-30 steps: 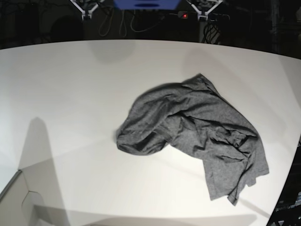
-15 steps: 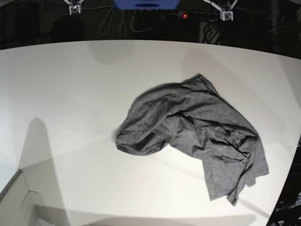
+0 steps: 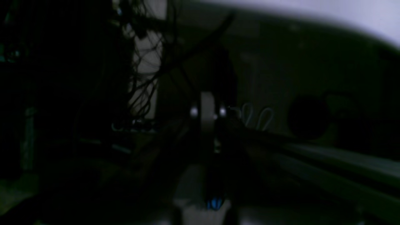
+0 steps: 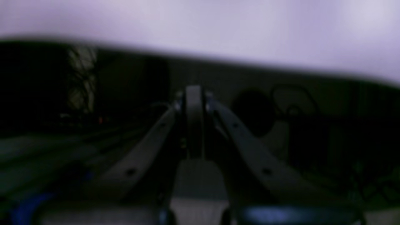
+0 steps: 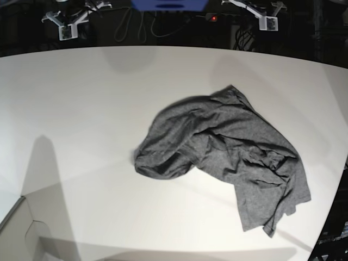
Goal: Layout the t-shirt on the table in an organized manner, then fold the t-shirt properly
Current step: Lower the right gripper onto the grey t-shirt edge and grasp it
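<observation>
1. Left pincer [image 3: 206, 115]: clenched, nothing held, up past the desk's far edge.
2. Right pincer [image 4: 193, 106]: clenched too, empty, also beyond the far edge.
3. Dark heather-grey jersey t-shirt [image 5: 228, 157]: crumpled heap, right-centre of the large white smooth desk [image 5: 81, 119], well apart from both pincers.

Dim, blurred wrist views; bright, shadow-streaked base view
</observation>
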Tool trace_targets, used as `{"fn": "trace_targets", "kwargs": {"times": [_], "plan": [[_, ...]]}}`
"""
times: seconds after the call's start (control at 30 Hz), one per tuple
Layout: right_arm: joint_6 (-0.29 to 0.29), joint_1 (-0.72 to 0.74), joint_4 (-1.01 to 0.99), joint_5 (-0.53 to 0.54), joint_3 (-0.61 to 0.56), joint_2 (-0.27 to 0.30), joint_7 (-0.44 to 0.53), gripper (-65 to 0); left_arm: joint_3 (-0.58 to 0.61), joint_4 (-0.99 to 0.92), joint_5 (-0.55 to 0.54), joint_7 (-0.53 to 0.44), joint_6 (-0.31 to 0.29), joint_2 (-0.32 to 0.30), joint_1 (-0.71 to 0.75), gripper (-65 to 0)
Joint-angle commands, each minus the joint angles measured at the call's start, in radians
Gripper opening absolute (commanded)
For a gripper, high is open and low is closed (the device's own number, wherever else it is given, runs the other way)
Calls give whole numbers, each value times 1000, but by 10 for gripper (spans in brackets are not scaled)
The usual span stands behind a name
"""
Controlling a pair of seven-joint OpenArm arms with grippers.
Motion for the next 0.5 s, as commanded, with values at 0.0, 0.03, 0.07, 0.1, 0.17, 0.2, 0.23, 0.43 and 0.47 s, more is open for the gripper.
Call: {"fn": "trace_targets", "kwargs": {"times": [0.0, 0.03, 0.07, 0.1, 0.17, 0.2, 0.23, 0.43, 0.47], "plan": [[2, -13, 46, -1, 5, 7, 18, -650, -1, 51, 0, -26, -3, -6, 20, -650], [2, -13, 71, -1, 5, 7, 18, -650, -1, 82, 3, -26, -3, -6, 26, -650], [2, -13, 94, -1, 5, 7, 18, -650, -1, 114, 4, -26, -3, -6, 29, -650], [2, -12, 120, -1, 5, 7, 18, -650, -1, 146, 4, -26, -2, -6, 31, -650], [2, -3, 158, -1, 3, 7, 18, -650, -1, 186, 0, -26, -2, -7, 29, -650], [2, 7, 167, -1, 3, 7, 18, -650, -2, 199, 0, -26, -2, -7, 24, -650], [0, 31, 172, -1, 0, 7, 18, -650, -4, 203, 3, -26, -2, -7, 21, -650], [0, 183, 175, -1, -26, -18, -68, -650, -6, 208, 0, -26, -2, -9, -29, -650], [0, 211, 177, -1, -27, -24, -99, -650, -18, 208, 0, -26, -2, -9, -35, -650]]}}
